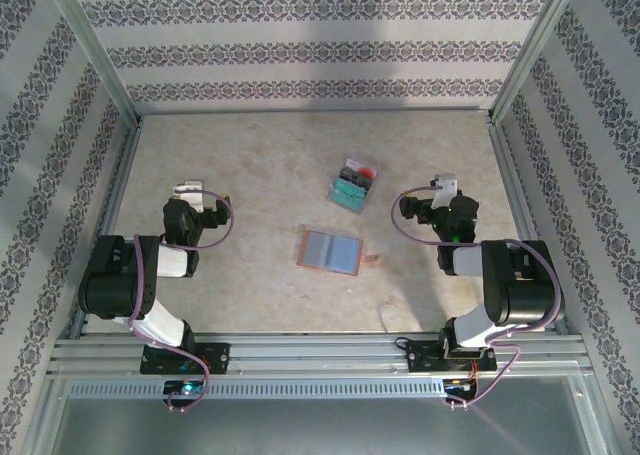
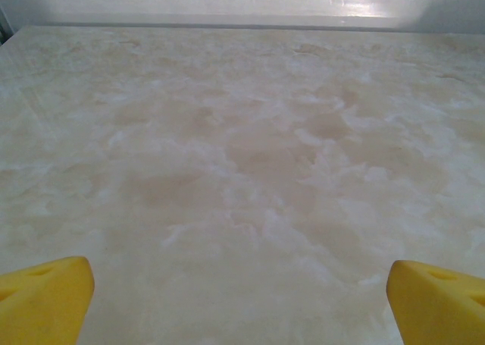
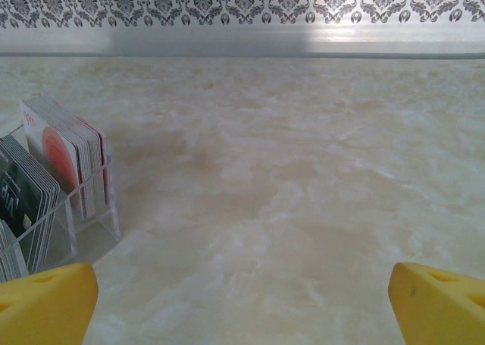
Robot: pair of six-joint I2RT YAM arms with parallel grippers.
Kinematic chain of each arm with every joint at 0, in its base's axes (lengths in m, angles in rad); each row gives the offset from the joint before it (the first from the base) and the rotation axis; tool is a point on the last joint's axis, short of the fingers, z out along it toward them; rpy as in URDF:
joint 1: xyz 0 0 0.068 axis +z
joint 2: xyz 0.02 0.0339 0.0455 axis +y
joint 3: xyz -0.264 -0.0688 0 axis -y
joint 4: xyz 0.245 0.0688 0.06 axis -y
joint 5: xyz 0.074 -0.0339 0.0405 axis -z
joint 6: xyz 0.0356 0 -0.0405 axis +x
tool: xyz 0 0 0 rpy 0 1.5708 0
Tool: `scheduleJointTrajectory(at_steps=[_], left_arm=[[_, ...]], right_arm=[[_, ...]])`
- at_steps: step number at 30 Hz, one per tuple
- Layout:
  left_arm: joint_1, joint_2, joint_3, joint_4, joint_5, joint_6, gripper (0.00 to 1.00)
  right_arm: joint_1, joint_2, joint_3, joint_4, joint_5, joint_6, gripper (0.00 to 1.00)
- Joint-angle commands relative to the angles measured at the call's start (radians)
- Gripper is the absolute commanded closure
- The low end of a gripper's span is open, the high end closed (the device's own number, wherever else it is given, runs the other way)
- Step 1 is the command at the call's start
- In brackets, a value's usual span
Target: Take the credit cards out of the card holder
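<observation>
**A:** Are the left gripper (image 2: pixel 239 292) and right gripper (image 3: pixel 242 299) both hanging spread wide, gripping nothing?

**B:** Yes. The card holder (image 1: pixel 331 250) is lying open between them. I'd be pinning one edge while sliding the credit cards out flat. The clear rack (image 1: pixel 353 183) is standing just beyond.

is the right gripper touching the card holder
Apart. The top view shows bare table between the right gripper and the card holder.

No lettering is legible; print on the cards (image 3: pixel 67 157) is blurred.
</observation>
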Motion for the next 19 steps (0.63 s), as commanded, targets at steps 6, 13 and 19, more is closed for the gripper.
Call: scheduleJointTrajectory(at_steps=[6, 13, 19], left_arm=[[-0.011, 0.003, 0.011, -0.013, 0.015, 0.016, 0.01], [-0.011, 0.003, 0.013, -0.018, 0.016, 0.016, 0.01], [-0.011, 0.004, 0.009, -0.010, 0.018, 0.016, 0.01]], right_arm=[[-0.004, 0.001, -0.003, 0.028, -0.023, -0.006, 0.02], [-0.004, 0.001, -0.003, 0.028, -0.023, -0.006, 0.02], [-0.004, 0.001, -0.003, 0.028, -0.023, -0.007, 0.02]])
